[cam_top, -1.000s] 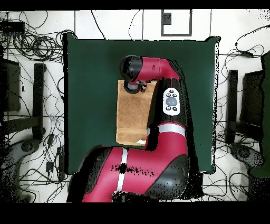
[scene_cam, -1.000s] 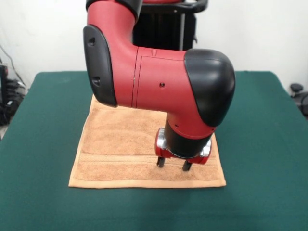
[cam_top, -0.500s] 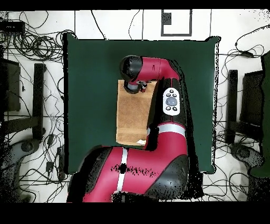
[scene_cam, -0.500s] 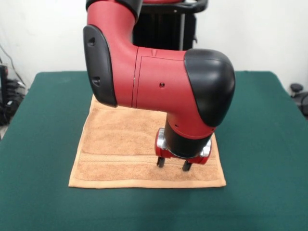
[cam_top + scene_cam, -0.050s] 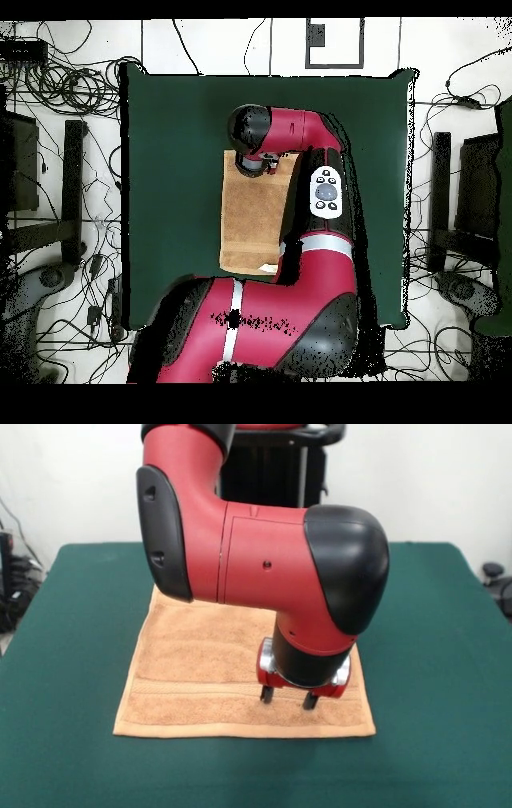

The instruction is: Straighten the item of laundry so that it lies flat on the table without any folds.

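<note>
Nothing has shifted beyond a slight sideways nudge of the arm. I see my gripper (image 5: 288, 698) with its 2 jaws apart, empty, tips just over the towel (image 5: 200, 664), which lies flat beneath them on the table (image 5: 72, 632).

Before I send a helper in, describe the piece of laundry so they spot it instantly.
Look at the dark green table. Under the red arm lies a towel, below the open gripper. It is the only cloth there: light orange-tan terry, roughly square, with woven bands.
</note>
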